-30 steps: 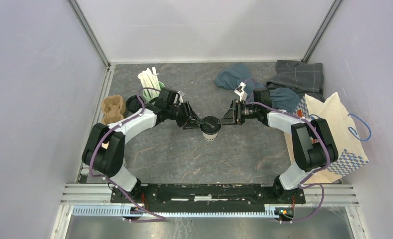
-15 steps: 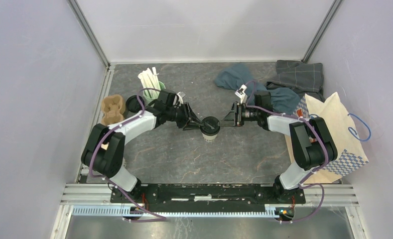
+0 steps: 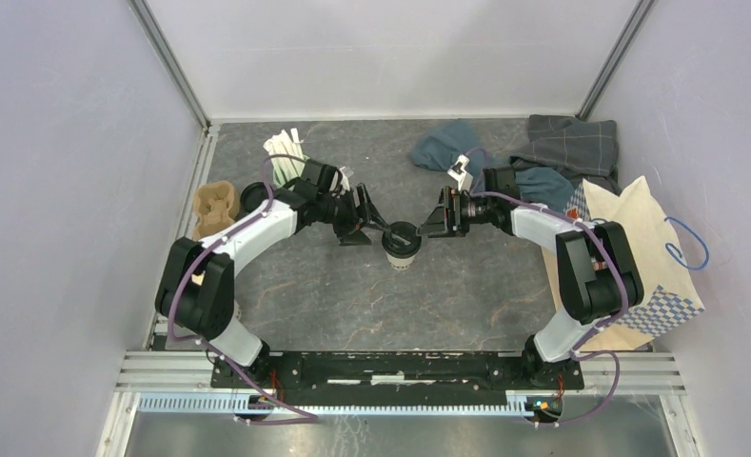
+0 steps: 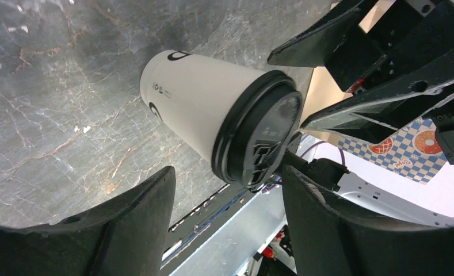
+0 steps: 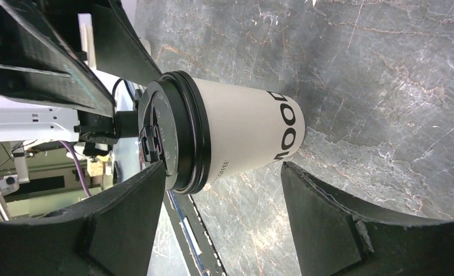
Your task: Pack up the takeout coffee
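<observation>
Left gripper (image 3: 369,227) spread wide, right gripper (image 3: 426,225) likewise. Two pincers, nothing pinched. One takeout coffee (image 3: 401,244) upright at table centre, left gripper at its 9 o'clock, right at its 3. One paper bag (image 3: 638,257) at table's 3 o'clock. Since half a second ago: left gripper twisted and drawn back slightly; cup unmoved.

Top view: bright, even, diffuse light from above. Only soft short shadows on the dark table (image 3: 352,295), no glare, sharp throughout. Wrist views: takeout coffee (image 4: 207,109) in focus, dull sheen on its lid (image 4: 262,141) — fingers (image 4: 126,230) along the lower frame near-black, slightly soft.
</observation>
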Available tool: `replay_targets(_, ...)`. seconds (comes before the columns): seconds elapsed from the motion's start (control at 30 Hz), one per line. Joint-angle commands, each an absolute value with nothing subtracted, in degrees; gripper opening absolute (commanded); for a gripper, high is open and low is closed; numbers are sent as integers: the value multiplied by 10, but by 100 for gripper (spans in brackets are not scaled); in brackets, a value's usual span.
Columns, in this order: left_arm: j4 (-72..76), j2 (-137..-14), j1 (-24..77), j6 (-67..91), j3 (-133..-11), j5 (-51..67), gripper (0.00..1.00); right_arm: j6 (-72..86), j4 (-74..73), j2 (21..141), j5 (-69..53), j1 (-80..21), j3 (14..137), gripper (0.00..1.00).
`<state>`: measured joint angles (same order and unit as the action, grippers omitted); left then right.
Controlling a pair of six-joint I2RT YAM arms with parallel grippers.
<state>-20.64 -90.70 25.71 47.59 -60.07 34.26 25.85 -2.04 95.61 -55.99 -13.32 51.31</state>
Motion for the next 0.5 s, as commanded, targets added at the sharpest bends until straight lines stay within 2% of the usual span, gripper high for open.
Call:
replay_targets(0.0, -255, -901, 253, 419, -664, 324, 75, 230, -58, 937, -554, -136, 543, 82)
replay_targets(0.23, -248, -890, 259, 431, -638, 347, 77, 256, -14, 966, -565, -148, 566, 89)
replay_targets(0.47, -206, -917, 259, 446, -620, 367, 66, 284, 29, 1016, -571, -167, 593, 86)
